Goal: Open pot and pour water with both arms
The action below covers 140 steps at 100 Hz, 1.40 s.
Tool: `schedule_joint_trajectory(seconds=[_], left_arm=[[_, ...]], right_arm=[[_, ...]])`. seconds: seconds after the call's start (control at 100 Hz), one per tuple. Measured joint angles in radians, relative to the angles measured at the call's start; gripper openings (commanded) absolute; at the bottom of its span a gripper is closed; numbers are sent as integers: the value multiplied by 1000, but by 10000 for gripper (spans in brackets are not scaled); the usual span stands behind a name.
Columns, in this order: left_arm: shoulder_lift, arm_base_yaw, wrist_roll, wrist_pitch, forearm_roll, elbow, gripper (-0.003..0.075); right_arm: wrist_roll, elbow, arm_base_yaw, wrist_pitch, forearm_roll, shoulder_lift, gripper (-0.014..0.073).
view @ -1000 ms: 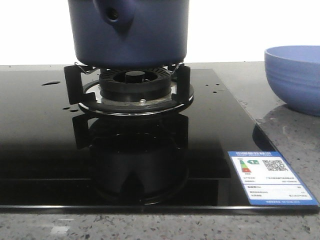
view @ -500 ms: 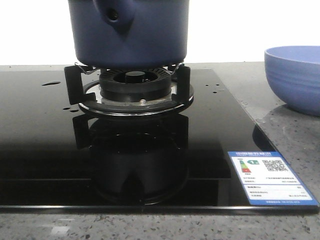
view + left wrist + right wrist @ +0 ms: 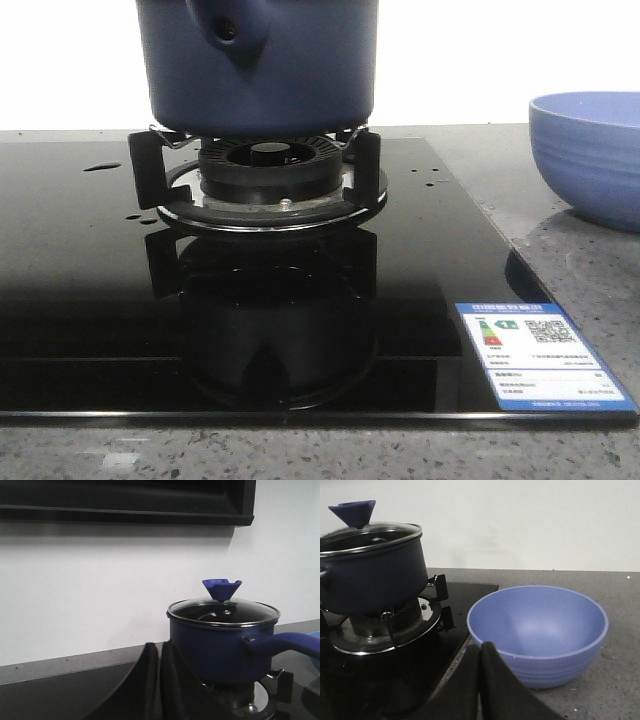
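The dark navy pot [image 3: 262,70] stands on the gas burner [image 3: 268,180]; its top is cut off in the front view. A glass lid [image 3: 223,611] with a blue cone knob [image 3: 221,588] covers the pot [image 3: 215,645], and its long handle [image 3: 285,643] sticks out sideways. The pot [image 3: 370,575] also shows from the other side. Small water drops [image 3: 100,167] lie on the black hob. My left gripper [image 3: 159,650] is shut and empty, short of the pot. My right gripper [image 3: 480,650] is shut and empty, just before the bowl. Neither gripper shows in the front view.
A periwinkle ribbed bowl [image 3: 538,632] stands empty on the grey speckled counter [image 3: 615,680], right of the black glass hob [image 3: 90,290]. The same bowl [image 3: 590,155] sits at the right edge. A white-blue energy label [image 3: 538,355] is stuck on the hob's front right corner.
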Motion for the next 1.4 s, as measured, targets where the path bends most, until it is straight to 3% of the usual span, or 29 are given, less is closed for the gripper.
schedule_joint_trajectory(seconds=[0.3, 0.37, 0.54, 0.64, 0.78, 0.92, 1.4], left_arm=[[0, 0, -36, -6, 62, 0, -19], [0, 0, -211, -43, 216, 2, -19], [0, 0, -893, -167, 847, 71, -19], [0, 0, -1052, -218, 1004, 145, -19], [-8, 0, -1131, -255, 1079, 261, -19], [-10, 0, -1216, -256, 1147, 270, -19], [-10, 0, -1238, -232, 1200, 270, -19]], right_arm=[[0, 0, 0, 0, 0, 0, -45], [0, 0, 0, 0, 0, 0, -46], [0, 0, 0, 0, 0, 0, -46], [0, 0, 0, 0, 0, 0, -46], [0, 0, 0, 0, 0, 0, -46], [0, 0, 0, 0, 1, 0, -46], [0, 0, 0, 0, 1, 0, -46]])
